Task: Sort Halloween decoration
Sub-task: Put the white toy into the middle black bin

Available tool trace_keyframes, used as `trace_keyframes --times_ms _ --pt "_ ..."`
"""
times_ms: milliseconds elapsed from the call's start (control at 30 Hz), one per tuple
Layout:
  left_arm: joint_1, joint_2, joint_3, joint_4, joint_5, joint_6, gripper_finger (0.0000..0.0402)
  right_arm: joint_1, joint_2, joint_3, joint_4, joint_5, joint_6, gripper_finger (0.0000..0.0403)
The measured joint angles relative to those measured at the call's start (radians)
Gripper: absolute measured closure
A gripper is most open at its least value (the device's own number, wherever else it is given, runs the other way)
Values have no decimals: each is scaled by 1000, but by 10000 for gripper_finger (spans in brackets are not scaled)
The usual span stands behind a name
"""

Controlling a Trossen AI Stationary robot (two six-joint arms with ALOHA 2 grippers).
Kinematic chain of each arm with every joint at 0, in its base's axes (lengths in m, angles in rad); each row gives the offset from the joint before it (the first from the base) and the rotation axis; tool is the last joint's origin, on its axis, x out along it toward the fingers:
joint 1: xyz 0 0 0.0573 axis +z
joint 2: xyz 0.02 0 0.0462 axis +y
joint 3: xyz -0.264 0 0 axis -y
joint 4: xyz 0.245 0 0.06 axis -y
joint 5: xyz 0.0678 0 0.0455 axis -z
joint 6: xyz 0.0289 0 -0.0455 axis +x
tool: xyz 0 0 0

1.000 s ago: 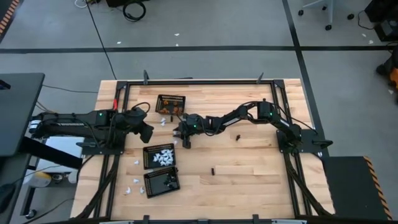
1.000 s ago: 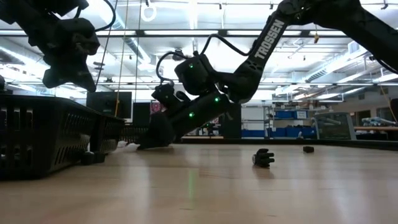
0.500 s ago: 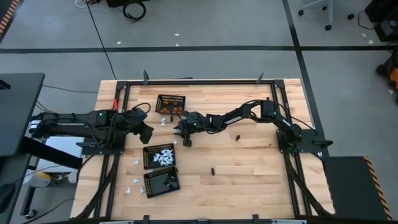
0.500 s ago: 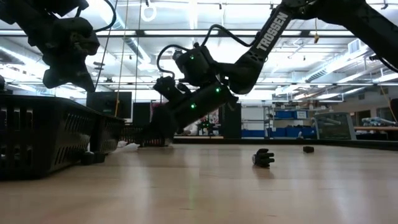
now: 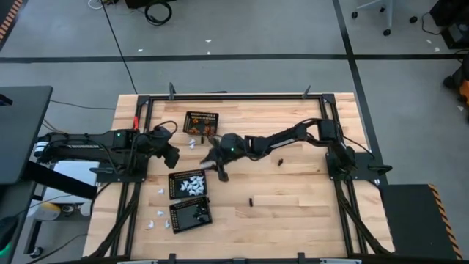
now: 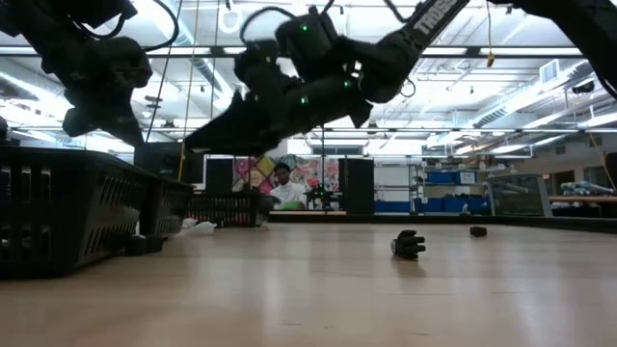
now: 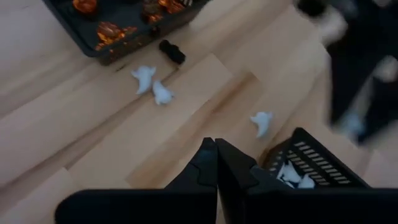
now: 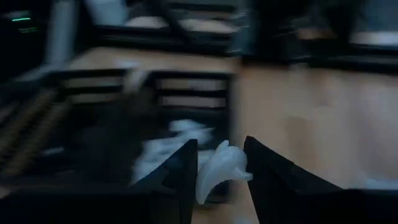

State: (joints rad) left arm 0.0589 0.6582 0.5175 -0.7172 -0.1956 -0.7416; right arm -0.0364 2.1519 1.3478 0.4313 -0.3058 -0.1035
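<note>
Waiting at the table's left side, the left claw [image 5: 173,156] is pinched shut on nothing, above loose white ghosts [image 7: 153,86]. Right of it lie three mesh baskets: orange pieces [image 5: 207,129] in the far one, white ones in the middle basket [image 5: 187,184], black ones in the near basket [image 5: 190,214]. The right claw [image 5: 222,174] pinches a white ghost [image 8: 219,167] in mid-air beside the middle basket. Held across its body, the ghost could slip early and land on the table, or drop into the wrong basket. Black pieces [image 5: 279,160] wait farther right.
</note>
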Motion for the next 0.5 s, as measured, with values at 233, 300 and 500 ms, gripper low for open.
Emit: trace_keyframes --times_ms 233,300,500 --pt "0 1 0 6 -42 -36 397 103 5 44 -69 1 -35 273" --pt "0 1 0 6 -45 -43 397 115 6 53 -75 25 -35 273" --pt "0 3 0 24 -75 -57 397 86 7 56 -91 52 -24 273"
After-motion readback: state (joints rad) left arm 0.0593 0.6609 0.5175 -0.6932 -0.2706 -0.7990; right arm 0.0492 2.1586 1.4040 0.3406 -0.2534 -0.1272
